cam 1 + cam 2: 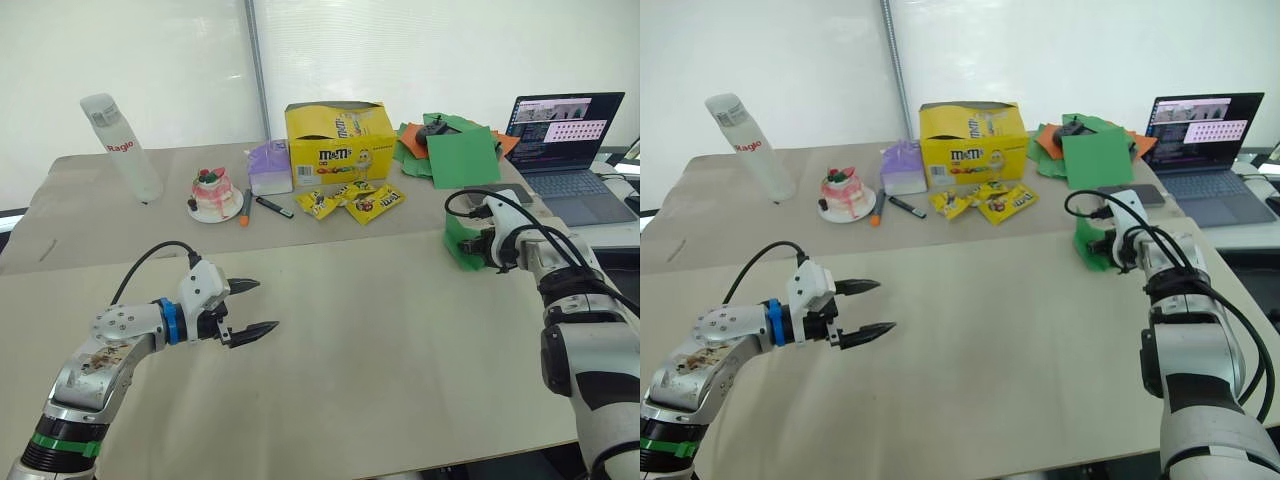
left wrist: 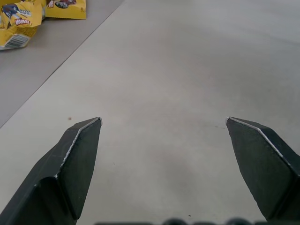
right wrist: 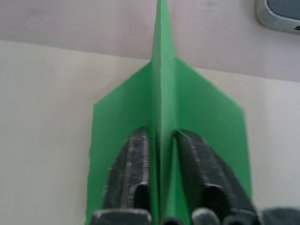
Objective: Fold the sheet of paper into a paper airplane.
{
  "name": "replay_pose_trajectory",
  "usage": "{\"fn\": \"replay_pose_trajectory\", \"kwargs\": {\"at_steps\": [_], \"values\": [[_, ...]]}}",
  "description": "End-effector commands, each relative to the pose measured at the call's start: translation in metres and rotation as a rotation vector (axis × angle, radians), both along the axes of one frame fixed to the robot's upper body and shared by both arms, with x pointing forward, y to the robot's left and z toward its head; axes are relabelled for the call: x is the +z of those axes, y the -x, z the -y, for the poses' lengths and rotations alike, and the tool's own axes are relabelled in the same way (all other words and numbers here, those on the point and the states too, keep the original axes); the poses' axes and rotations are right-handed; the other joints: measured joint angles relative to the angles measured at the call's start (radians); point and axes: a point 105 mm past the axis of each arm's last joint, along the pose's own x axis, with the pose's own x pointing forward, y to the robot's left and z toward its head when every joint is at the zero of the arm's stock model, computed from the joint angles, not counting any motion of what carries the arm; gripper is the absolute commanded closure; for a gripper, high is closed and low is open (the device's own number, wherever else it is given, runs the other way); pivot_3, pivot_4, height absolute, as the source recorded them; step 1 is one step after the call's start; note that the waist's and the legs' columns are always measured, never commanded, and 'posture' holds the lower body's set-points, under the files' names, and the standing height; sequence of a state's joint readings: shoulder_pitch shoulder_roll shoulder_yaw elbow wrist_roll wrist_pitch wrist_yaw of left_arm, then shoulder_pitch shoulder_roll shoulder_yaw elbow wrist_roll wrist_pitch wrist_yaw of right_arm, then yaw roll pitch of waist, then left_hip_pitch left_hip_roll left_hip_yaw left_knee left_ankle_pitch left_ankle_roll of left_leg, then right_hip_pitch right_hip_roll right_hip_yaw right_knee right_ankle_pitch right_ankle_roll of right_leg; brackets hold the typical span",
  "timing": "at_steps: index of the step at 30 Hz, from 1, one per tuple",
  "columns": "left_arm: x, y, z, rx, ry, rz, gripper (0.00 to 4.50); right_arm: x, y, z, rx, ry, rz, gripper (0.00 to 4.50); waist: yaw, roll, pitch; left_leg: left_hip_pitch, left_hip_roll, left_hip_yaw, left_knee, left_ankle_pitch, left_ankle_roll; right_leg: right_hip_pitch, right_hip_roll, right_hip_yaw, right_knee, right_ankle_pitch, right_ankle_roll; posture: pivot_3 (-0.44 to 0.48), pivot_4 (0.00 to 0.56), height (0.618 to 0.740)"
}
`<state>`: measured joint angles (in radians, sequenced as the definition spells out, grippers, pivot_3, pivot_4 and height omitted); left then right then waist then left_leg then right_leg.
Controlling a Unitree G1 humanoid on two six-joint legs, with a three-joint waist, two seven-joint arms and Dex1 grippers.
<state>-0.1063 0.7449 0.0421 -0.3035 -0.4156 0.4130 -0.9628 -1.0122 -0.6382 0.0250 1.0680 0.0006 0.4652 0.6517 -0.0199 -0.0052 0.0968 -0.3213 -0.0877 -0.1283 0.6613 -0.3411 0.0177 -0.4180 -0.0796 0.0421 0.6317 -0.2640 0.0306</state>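
So we've got the paper airplane (image 3: 164, 112) pinched along its centre crease in the right claw (image 3: 161, 154) — wings spread to either side, down on the counter (image 1: 380, 340) at the right edge, near the laptop (image 1: 565, 150). Our left claw (image 1: 248, 306) hangs over bare counter well away, fingers spread wide, gripping nothing. Farther back sits the yellow candy box (image 1: 340, 145) with candy packets (image 1: 355, 200) just in front.

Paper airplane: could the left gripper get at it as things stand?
Probably not without a long reach. The left gripper hangs open over bare table on the robot's left, while the paper airplane sits pinched in the right gripper far to the right. Nothing lies between them.
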Motion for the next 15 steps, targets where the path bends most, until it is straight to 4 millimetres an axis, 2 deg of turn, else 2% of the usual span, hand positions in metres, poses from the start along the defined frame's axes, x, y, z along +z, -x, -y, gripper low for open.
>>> {"fn": "replay_pose_trajectory", "kwargs": {"at_steps": [1,4,6,7,9,11,15], "values": [[0.011,-0.001,-0.002,-0.007,0.017,0.052,0.00,0.046,-0.007,0.002,0.027,0.014,0.114,1.84,0.001,0.000,0.000,0.000,0.000,0.000,0.000,0.000,0.000,0.000,0.000,0.000,0.000,0.000,0.000,0.000,0.150,0.740],[0.012,-0.002,-0.006,-0.002,0.036,0.055,0.00,0.068,-0.006,0.001,0.045,0.006,0.163,0.83,0.001,0.001,0.000,-0.001,0.000,0.000,0.000,0.000,0.000,0.000,0.000,0.000,0.000,0.000,0.000,0.000,0.150,0.740],[0.011,-0.004,-0.011,0.012,0.049,0.050,0.00,0.103,-0.003,-0.010,0.096,-0.025,0.255,0.14,0.002,0.001,0.000,-0.001,0.000,0.000,0.000,0.000,0.000,0.000,0.000,-0.001,0.000,0.000,0.000,0.000,0.150,0.740],[0.010,-0.005,-0.013,0.014,0.053,0.049,0.00,0.114,0.000,-0.015,0.116,-0.034,0.284,0.06,0.002,0.002,0.000,-0.001,0.000,0.000,0.000,0.000,0.000,-0.001,0.000,-0.001,0.000,0.000,0.000,0.000,0.150,0.740],[0.010,-0.006,-0.012,0.011,0.066,0.048,0.00,0.130,0.012,-0.047,0.303,-0.040,0.386,0.06,0.002,0.003,-0.001,-0.001,0.000,0.000,0.000,0.000,0.000,-0.001,0.000,-0.001,0.000,0.000,0.000,0.000,0.150,0.740],[0.009,-0.007,-0.012,0.003,0.073,0.057,0.00,0.125,0.035,-0.081,0.504,-0.036,0.428,0.06,0.003,0.002,-0.003,-0.001,0.001,-0.001,0.000,0.000,0.000,0.000,0.001,-0.001,0.000,0.000,0.000,0.000,0.150,0.740],[0.008,-0.011,-0.013,0.020,0.075,0.074,0.00,0.092,0.071,-0.118,0.636,-0.096,0.402,0.06,0.010,-0.002,-0.006,0.000,0.001,-0.005,0.001,0.000,0.000,0.003,0.000,-0.001,0.000,0.000,0.001,0.000,0.150,0.740]]}}
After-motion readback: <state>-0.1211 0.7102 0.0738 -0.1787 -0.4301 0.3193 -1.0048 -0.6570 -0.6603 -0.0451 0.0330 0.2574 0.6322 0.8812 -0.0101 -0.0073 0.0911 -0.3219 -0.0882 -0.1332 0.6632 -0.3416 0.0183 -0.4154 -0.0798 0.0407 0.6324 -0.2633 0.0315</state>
